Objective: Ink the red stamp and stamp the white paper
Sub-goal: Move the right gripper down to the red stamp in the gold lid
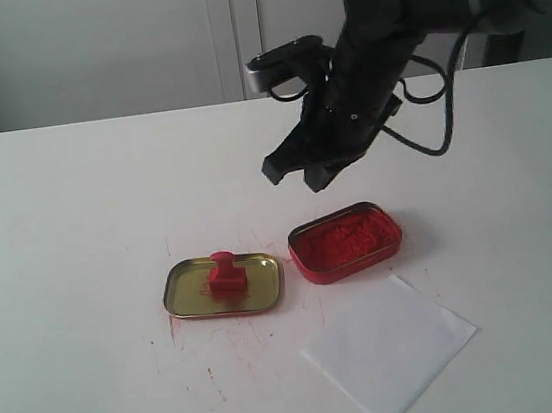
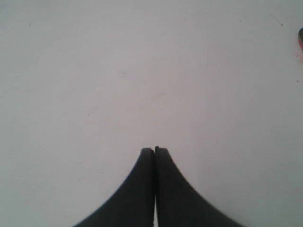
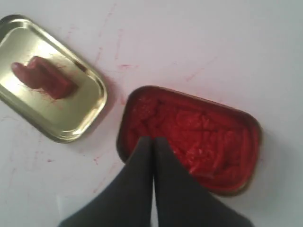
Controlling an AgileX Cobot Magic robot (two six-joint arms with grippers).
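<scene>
Exterior view: red stamp (image 1: 226,273) sits in gold lid (image 1: 182,299) at 9 o'clock of ink tin (image 1: 346,241), light, rigid, probably ink-slick, so you pinch its knob; right gripper (image 1: 297,174) hangs at the tin's 12 o'clock, jaws pressed together, empty.

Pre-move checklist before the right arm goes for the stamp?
1. Red stamp upright, knob up, in the gold lid: ok.
2. Right gripper open for the pick: not ok, shut and empty, above the ink tin.
3. Ink tin uncovered, ink exposed: ok.
4. White paper flat, nothing on it: ok.
5. Left gripper out of the way: ok, shut, only tabletop beneath.
</scene>
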